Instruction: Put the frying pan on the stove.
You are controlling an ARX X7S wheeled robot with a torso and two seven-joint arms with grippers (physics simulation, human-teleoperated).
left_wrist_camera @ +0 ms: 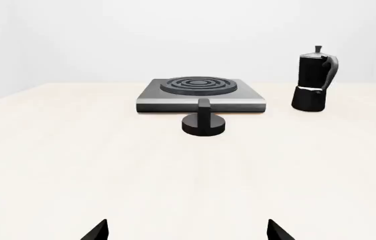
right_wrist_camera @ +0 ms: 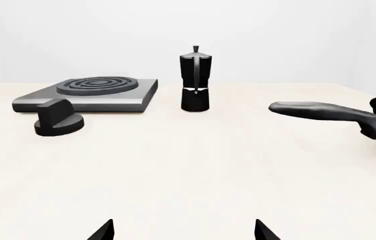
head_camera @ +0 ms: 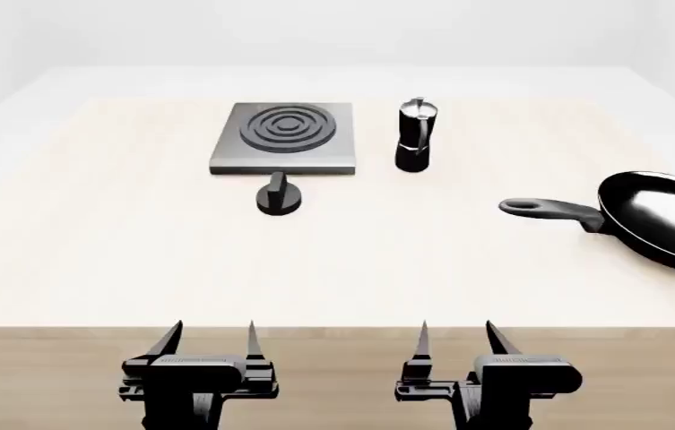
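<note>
**Pan's way off on the right, and its handle is aimed back at your right arm**

Pale wooden table (head_camera: 98,260), white walls, nothing in the way. Both arms sit parked at the bottom of the head view, just short of the table's near edge, and neither one is holding anything. The left gripper (head_camera: 209,339) and the right gripper (head_camera: 455,339) both have their jaws spread apart with empty air between the tips. The wrist views agree, with only two dark tips poking in at the bottom of each.

What matters is the frying pan (head_camera: 667,218). It's at the right edge of the head view, about mid-height, with part of the bowl cut off by the frame. Its handle (head_camera: 549,210) runs nearly sideways across the picture, pointing toward the middle of the table and dropping slightly toward the bowl. So the free end of the handle is the bit closest to you, ahead of the right gripper and off to its right. The left gripper is well apart from it. I'd say this is a right-arm job.

The stove (head_camera: 283,137) is in the upper left-of-centre area, with a knob (head_camera: 277,196) just in front of it and a coffee pot (head_camera: 415,135) just beside it on the right. That pot stands between pan and stove, so I reckon you'll want to carry the pan clear of it.
</note>
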